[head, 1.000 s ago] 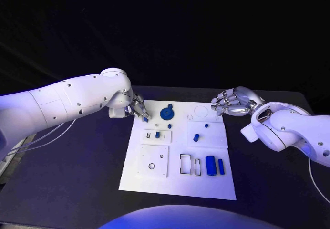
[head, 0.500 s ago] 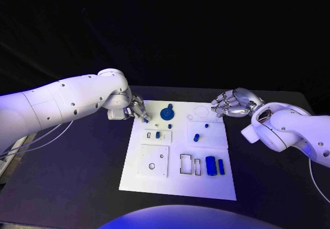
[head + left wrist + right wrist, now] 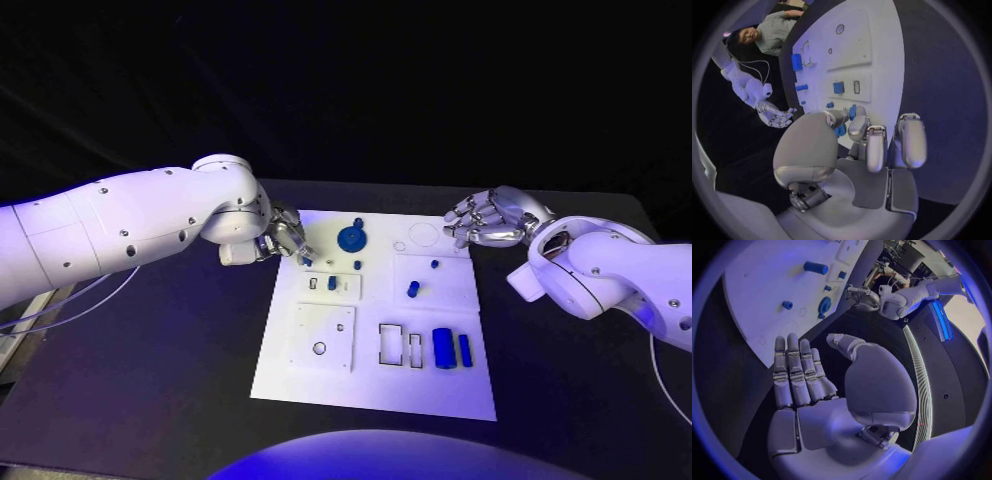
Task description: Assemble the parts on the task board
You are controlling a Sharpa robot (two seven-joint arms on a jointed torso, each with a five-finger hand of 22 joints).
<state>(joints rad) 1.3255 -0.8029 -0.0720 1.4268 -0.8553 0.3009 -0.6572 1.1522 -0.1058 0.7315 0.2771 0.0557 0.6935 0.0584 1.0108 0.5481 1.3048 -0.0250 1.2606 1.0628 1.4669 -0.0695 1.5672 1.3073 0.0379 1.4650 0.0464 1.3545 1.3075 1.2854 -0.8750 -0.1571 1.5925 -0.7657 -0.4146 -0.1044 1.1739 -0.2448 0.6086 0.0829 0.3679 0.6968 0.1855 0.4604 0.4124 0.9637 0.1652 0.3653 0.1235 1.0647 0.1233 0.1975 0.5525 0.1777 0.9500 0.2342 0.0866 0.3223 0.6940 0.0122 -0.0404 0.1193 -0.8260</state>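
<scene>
Now the left hand (image 3: 274, 237) seemingly pinches a small blue part (image 3: 306, 261) at the task board (image 3: 433, 385); the right hand (image 3: 490, 217) hovers spread, holding nothing.

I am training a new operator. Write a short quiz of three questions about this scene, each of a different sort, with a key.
1. True or false: the right hand holds a blue part.
2. Which hand is at the far left corner of the task board? A) left B) right
3. Fill in: the round blue part lies at the board's ___ end (near/far).

Key: 1 false, its palm is empty; 2 A, the left hand; 3 far.
</scene>
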